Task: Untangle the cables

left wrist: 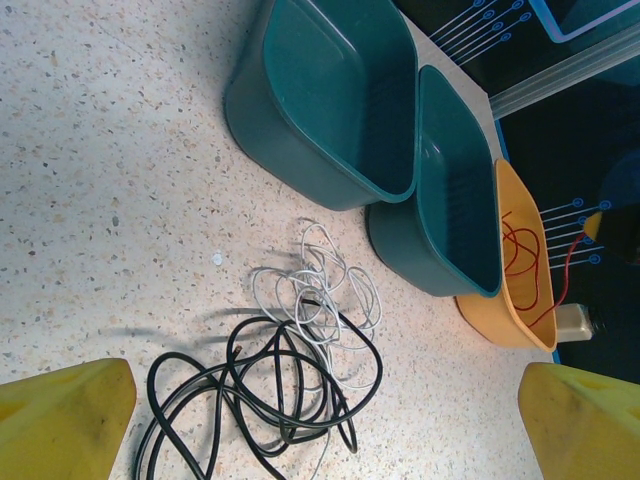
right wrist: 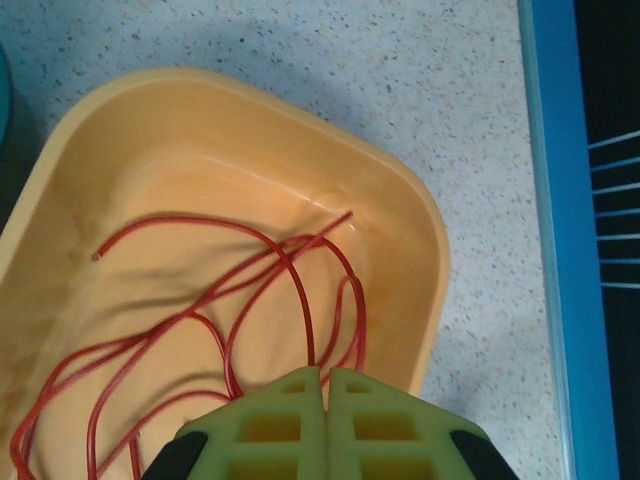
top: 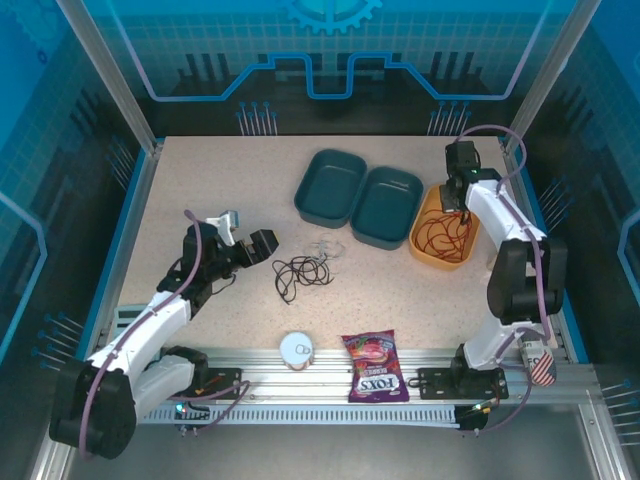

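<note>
The black cable and the white cable lie overlapped in loose coils mid-table. In the left wrist view, black cable loops cross white cable loops. My left gripper hovers just left of them, open; its yellow fingertips frame the tangle with nothing between them. The red cable lies inside the orange bin. My right gripper is above that bin, its green jaws shut with a red cable strand running into the tips.
Two teal bins stand side by side at the back, just left of the orange bin. A candy bag and a white round roll lie at the near edge. Blue rails border the table.
</note>
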